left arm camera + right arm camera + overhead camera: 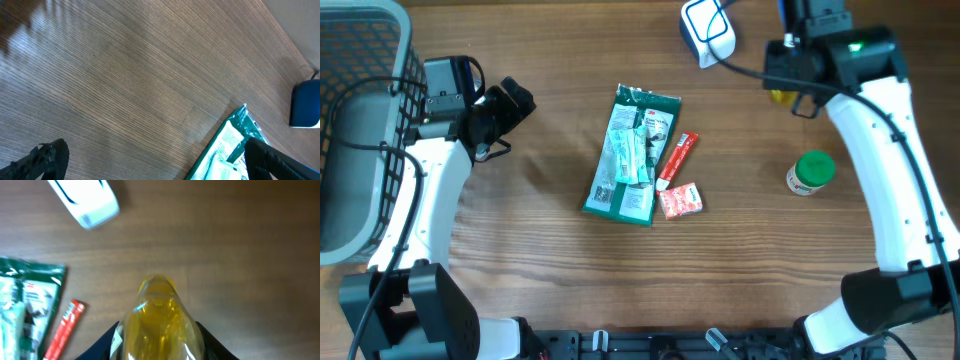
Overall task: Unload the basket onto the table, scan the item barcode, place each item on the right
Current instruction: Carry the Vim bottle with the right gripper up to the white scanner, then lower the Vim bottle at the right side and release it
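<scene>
Bottle (159, 325) is clamped by right fingers (109, 341) near the scanner (85, 200), likely for scanning; left fingers (42, 159) are spread wide.

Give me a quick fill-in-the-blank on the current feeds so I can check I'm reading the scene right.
1. The right gripper is closed on a ____ bottle.
2. The left gripper is ____ and holds nothing.
3. The red tube lies against the big ____ packet.
4. The scanner lies on the ____, in neither gripper.

Missing words: yellow; open; green; table.
</scene>
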`<state>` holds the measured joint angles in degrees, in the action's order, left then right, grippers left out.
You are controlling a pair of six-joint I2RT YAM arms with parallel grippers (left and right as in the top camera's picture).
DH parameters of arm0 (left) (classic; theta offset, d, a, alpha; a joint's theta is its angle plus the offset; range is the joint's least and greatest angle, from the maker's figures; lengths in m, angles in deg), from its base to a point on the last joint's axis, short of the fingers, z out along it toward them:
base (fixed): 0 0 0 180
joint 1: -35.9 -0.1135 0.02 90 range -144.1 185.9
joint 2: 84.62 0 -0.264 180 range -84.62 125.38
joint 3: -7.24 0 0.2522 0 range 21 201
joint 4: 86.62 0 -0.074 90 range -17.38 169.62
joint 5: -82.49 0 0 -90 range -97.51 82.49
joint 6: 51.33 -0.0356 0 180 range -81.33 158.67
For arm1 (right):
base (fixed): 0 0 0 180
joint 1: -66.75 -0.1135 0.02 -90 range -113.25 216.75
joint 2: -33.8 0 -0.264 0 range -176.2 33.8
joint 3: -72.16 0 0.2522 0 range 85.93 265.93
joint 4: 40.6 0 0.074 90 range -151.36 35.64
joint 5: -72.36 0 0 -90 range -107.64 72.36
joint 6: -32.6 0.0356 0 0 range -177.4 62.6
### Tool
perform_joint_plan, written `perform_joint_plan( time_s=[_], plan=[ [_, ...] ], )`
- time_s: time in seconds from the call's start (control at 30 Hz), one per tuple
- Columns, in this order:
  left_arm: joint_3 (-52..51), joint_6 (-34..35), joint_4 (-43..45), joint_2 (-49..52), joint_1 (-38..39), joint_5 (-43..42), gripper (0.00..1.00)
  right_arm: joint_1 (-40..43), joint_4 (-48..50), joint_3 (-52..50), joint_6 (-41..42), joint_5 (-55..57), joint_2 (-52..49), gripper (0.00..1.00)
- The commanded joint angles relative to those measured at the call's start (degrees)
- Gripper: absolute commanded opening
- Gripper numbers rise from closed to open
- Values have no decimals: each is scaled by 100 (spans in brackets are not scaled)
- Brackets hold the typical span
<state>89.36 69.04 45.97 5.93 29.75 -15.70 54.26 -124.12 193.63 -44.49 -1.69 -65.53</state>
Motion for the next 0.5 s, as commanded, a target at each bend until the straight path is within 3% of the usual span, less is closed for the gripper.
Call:
perform_joint_plan(
  time_s=[0.0, 0.47],
  plan=[
    [28, 52, 0, 22, -9, 33, 100, 461, -92, -319, 232, -721, 22, 13],
    [28, 52, 0, 22, -9, 33, 100, 1215, 1355, -2734, 380, -857, 22, 15]
  ],
)
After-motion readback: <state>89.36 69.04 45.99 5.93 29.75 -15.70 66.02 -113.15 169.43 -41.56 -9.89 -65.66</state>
